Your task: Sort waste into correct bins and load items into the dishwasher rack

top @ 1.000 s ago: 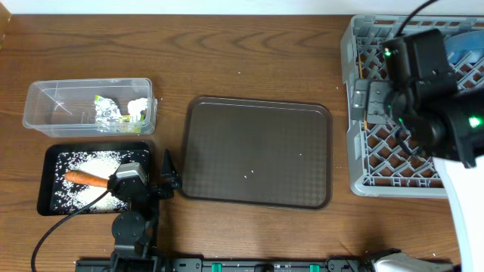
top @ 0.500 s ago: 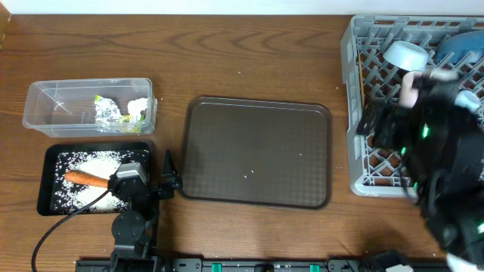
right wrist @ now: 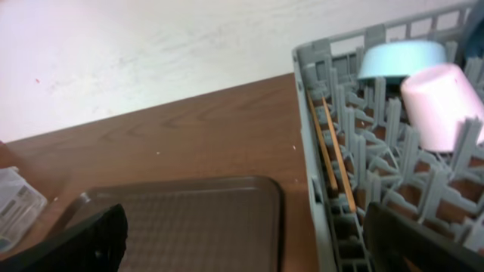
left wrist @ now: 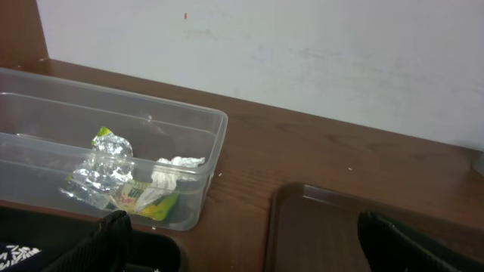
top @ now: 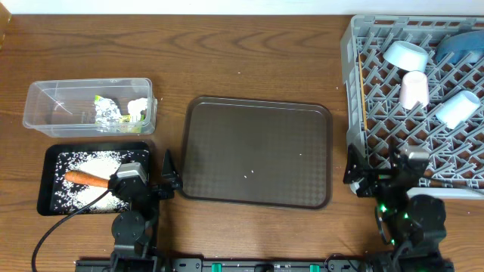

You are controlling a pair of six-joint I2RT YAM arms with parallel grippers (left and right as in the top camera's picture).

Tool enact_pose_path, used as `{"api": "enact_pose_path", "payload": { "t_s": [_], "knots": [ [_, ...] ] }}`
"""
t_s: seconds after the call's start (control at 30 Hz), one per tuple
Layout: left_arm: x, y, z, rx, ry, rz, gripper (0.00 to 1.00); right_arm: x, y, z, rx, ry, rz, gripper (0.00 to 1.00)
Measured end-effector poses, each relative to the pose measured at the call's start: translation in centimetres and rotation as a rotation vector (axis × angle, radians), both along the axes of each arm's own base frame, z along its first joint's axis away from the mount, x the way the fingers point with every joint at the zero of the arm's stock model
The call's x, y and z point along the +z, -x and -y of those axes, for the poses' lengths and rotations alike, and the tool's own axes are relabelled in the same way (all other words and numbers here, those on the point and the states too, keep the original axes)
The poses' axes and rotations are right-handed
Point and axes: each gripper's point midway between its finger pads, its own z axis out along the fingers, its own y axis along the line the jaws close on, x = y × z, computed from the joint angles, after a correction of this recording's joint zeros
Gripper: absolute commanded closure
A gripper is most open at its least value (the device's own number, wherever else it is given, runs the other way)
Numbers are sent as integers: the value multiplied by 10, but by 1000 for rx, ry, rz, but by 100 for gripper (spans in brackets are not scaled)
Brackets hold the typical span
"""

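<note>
The clear tub (top: 38,89) holds the yellow-green wrapper (top: 108,112) and white paper (top: 138,106); the left wrist view shows the silver foil (left wrist: 98,170) there too. The black tray (top: 51,152) holds the rice (top: 106,162) and the carrot (top: 85,178). The grey rack (top: 352,91) holds the dark blue bowl (top: 461,45), small pale blue bowl (top: 406,53), pink cup (top: 414,89), pale blue cup (top: 457,109) and chopsticks (top: 363,98). My left gripper (top: 170,172) is open and empty beside the black tray. My right gripper (top: 354,172) is open and empty at the rack's front left corner.
The dark brown serving tray (top: 257,151) lies between the two grippers with a few rice grains on it. The right wrist view shows the rack's wall (right wrist: 306,113), the chopsticks (right wrist: 333,155) and the serving tray (right wrist: 189,219).
My right arm has pulled back from above the rack to its front left corner, uncovering the cups and bowls. My left arm has not moved.
</note>
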Motion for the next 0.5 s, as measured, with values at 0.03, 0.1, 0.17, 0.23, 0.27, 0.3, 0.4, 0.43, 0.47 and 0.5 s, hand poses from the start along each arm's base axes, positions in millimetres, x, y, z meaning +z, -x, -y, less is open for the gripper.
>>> {"api": "enact_pose_path", "payload": {
  "t_s": [0.03, 0.1, 0.17, 0.23, 0.27, 0.3, 0.4, 0.43, 0.47, 0.5],
  "knots": [
    [0, 0, 0, 0, 0, 0, 2, -3, 1, 3, -11, -5, 10, 1],
    [0, 0, 0, 0, 0, 0, 2, -7, 4, 9, -33, -16, 28, 1],
    [0, 0, 0, 0, 0, 0, 2, -9, 6, 15, -55, -22, 51, 1],
    [0, 0, 0, 0, 0, 0, 2, -11, 8, 20, -77, -27, 73, 1],
    [0, 0, 0, 0, 0, 0, 2, -13, 8, 22, -85, -28, 84, 1],
    [0, 0, 0, 0, 0, 0, 2, -14, 8, 23, -88, -29, 92, 1],
    [0, 0, 0, 0, 0, 0, 2, -16, 5, 24, -94, -34, 140, 1],
    [0, 0, 0, 0, 0, 0, 2, -18, 4, 25, -95, -35, 151, 1],
    [0, 0, 0, 0, 0, 0, 2, -21, 3, 25, -95, -36, 161, 1],
    [0, 0, 0, 0, 0, 0, 2, -24, 2, 25, -94, -39, 168, 1]
  ]
}}
